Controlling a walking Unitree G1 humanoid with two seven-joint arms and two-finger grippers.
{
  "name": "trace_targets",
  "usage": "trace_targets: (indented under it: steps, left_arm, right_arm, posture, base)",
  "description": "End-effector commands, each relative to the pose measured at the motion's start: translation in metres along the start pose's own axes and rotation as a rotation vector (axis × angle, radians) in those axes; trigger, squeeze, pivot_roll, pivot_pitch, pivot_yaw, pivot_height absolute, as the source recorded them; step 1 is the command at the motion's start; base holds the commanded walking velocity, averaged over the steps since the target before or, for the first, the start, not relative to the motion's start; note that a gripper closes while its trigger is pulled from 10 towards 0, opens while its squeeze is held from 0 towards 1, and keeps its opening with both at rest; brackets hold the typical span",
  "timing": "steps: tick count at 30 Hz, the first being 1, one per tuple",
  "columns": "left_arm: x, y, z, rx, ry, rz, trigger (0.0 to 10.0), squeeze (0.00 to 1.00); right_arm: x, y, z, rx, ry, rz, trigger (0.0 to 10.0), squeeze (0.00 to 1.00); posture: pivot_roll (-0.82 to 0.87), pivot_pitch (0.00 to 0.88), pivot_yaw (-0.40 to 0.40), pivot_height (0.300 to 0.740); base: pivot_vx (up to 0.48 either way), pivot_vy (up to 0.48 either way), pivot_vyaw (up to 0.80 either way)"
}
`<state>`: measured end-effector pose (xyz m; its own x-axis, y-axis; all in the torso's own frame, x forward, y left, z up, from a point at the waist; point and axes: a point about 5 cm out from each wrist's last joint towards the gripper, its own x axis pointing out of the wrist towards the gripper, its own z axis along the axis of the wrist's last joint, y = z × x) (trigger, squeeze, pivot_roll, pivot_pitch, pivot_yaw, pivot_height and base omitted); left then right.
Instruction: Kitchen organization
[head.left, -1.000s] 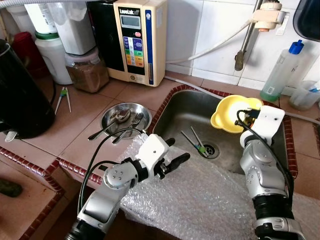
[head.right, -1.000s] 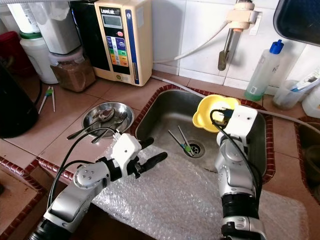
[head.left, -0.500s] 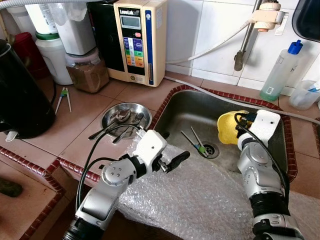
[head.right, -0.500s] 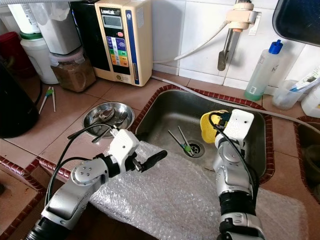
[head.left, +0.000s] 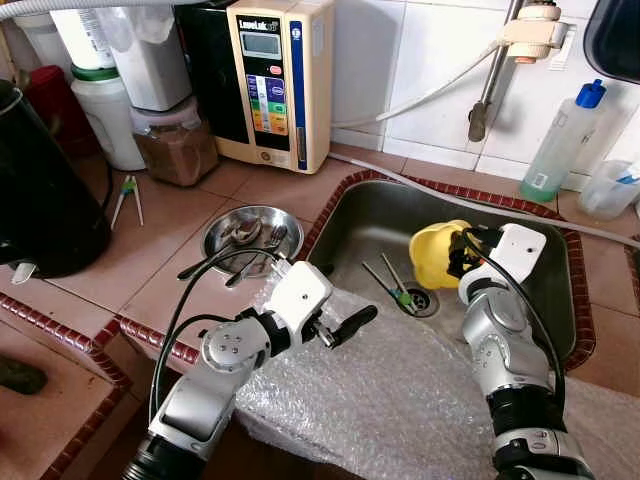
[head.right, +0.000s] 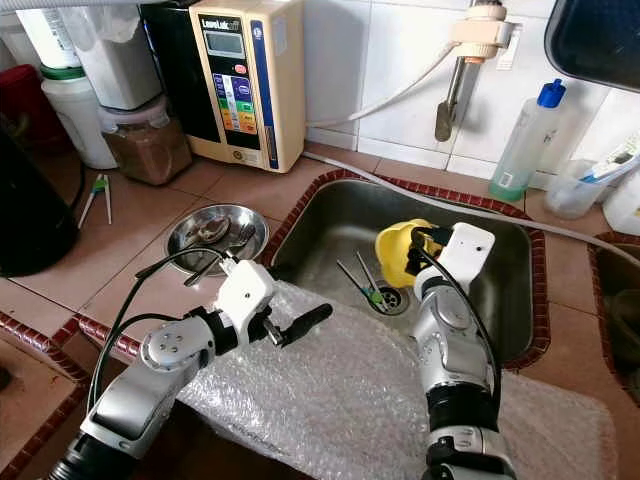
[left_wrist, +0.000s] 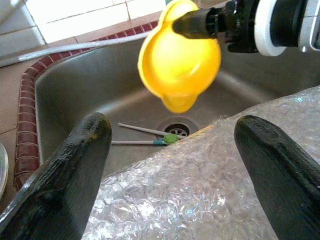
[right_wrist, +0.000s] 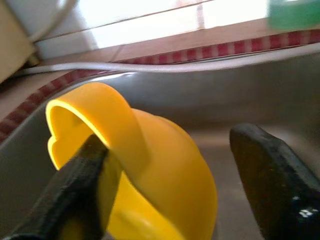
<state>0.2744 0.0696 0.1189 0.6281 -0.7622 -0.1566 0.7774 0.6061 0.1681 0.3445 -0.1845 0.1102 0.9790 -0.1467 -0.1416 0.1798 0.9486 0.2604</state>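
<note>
Your right end effector has the yellow bowl on one finger over the sink, while your left end effector hovers open above bubble wrap.

we see a terracotta tile counter edged with a dark red patterned border. a steel sink is set into it. the wall behind is white tile. a tap hangs from the wall above the sink, with a white hose running off it. a cream water unit stands against the wall, beside jars and a white canister. a black kettle sits on the counter's left. a clear bottle with a blue cap stands behind the sink's right end. bubble wrap lies over the near counter edge. light is bright and even.
</note>
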Motion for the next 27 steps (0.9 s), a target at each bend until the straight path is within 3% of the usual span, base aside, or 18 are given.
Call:
trace_targets:
  steps: [1,3,7,9,10,13,14,16,17,19,21,25,27]
  left_arm:
    - [0.001,0.001,0.002,0.023,0.005,0.004,10.0,1.00]
    - [0.001,0.001,0.002,0.024,0.007,0.003,10.0,1.00]
    - [0.000,0.001,0.000,0.026,0.019,-0.002,10.0,1.00]
    - [0.000,0.000,0.000,0.028,0.023,-0.005,10.0,1.00]
    - [0.000,0.000,-0.001,0.027,0.026,-0.006,10.0,1.00]
    - [0.000,0.000,-0.001,0.027,0.027,-0.007,10.0,1.00]
    - [0.000,0.000,0.000,0.033,0.023,0.001,10.0,1.00]
    - [-0.001,0.003,0.001,0.036,0.018,0.020,10.0,1.00]
    - [-0.001,0.004,0.001,0.042,0.015,0.030,10.0,1.00]
    - [-0.001,0.005,0.001,0.046,0.018,0.040,10.0,1.00]
    - [-0.001,0.005,0.001,0.046,0.019,0.043,10.0,1.00]
    - [0.000,0.004,0.001,0.047,0.021,0.046,10.0,1.00]
    - [0.000,0.004,0.000,0.046,0.022,0.052,10.0,1.00]
  right_arm:
    - [0.002,0.011,-0.001,0.017,0.031,0.061,10.0,1.00]
    - [0.002,0.013,-0.002,0.001,0.034,0.074,10.0,1.00]
    - [0.001,0.021,0.001,-0.152,-0.010,0.120,10.0,1.00]
    - [0.001,0.024,0.000,-0.137,-0.002,0.153,10.0,1.00]
    - [0.001,0.024,-0.001,-0.207,-0.002,0.142,10.0,1.00]
    - [0.002,0.020,0.001,-0.276,-0.022,0.089,10.0,1.00]
    - [0.001,0.022,-0.001,-0.271,-0.010,0.115,10.0,1.00]
    - [0.000,0.020,-0.006,-0.356,0.011,0.101,10.0,1.00]
    - [-0.001,0.020,-0.010,-0.334,0.047,0.122,10.0,1.00]
    - [-0.003,0.026,-0.018,-0.385,0.108,0.215,10.0,1.00]
    - [-0.004,0.028,-0.019,-0.433,0.097,0.227,10.0,1.00]
    - [-0.001,0.020,-0.021,0.177,0.186,0.080,10.0,1.00]
    - [-0.001,0.010,-0.025,0.300,0.218,0.002,10.0,1.00]
  posture:
    - [-0.03,0.000,0.056,0.740]
    - [-0.03,0.000,0.056,0.740]
    - [-0.03,0.000,0.057,0.740]
    - [-0.03,0.000,0.057,0.740]
    - [-0.03,0.000,0.060,0.740]
    - [-0.03,0.000,0.060,0.740]
    - [-0.03,0.000,0.057,0.740]
    - [-0.03,0.000,0.057,0.740]
    - [-0.03,0.000,0.057,0.740]
    - [-0.03,0.000,0.057,0.740]
    - [-0.03,0.000,0.059,0.740]
    - [-0.03,0.000,0.053,0.740]
    - [-0.03,0.000,0.053,0.740]
  base:
    - [0.000,0.000,0.00]
    - [0.000,0.000,0.00]
    - [0.000,0.000,0.00]
    - [0.000,0.000,0.00]
    - [0.000,0.000,0.00]
    - [0.000,0.000,0.00]
    - [0.000,0.000,0.00]
    - [0.000,0.000,0.00]
    - [0.000,0.000,0.00]
    - [0.000,0.000,0.00]
    - [0.000,0.000,0.00]
    - [0.000,0.000,0.00]
    - [0.000,0.000,0.00]
